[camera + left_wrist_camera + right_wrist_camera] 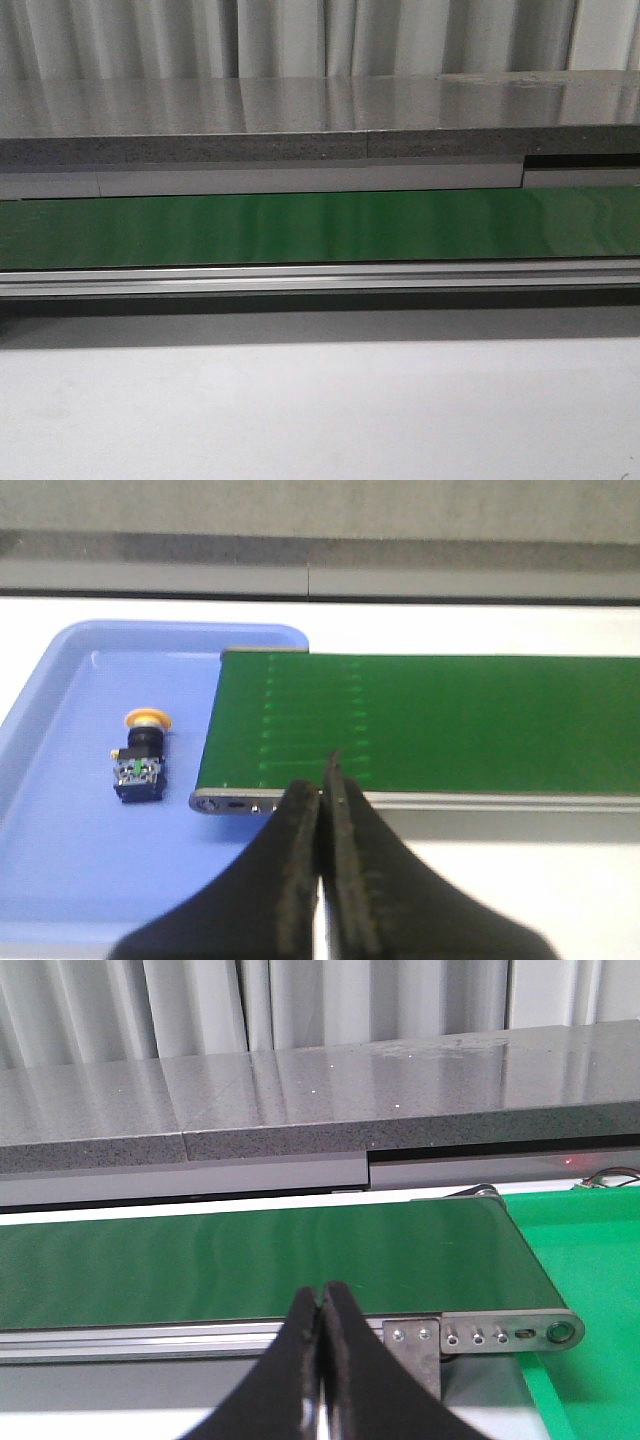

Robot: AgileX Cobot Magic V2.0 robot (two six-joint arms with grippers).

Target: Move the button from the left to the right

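Lying on its side in the blue tray [60,810] at the left end of the line, the button [142,760] has its round yellow-orange cap pointing away from the left gripper and its black blocky body nearer to it, a small green mark showing on the body. It sits clear of the tray walls and just beside the end of the green conveyor belt [430,720], not touching it. The belt end overlaps the tray's right side. The left gripper [322,780] hovers in front of the belt's near rail, its two black fingers [290,880] pressed together with nothing between them, apart from the button and off to its right.

In the front view only the belt [320,228] runs across, with a silver rail [320,278] along its near edge, white worktop [320,410] below and a grey stone ledge [300,125] plus pale curtain [200,35] behind. Neither arm nor the button shows in that view.

At the right end, the right gripper [322,1305] hangs before the belt's near rail, fingers [355,1380] closed on each other, holding nothing. The belt [250,1260] ends at a roller bracket [500,1332] with small bolts, and a green surface [590,1260] lies just beyond and beside it. The same grey ledge [300,1090] runs behind.
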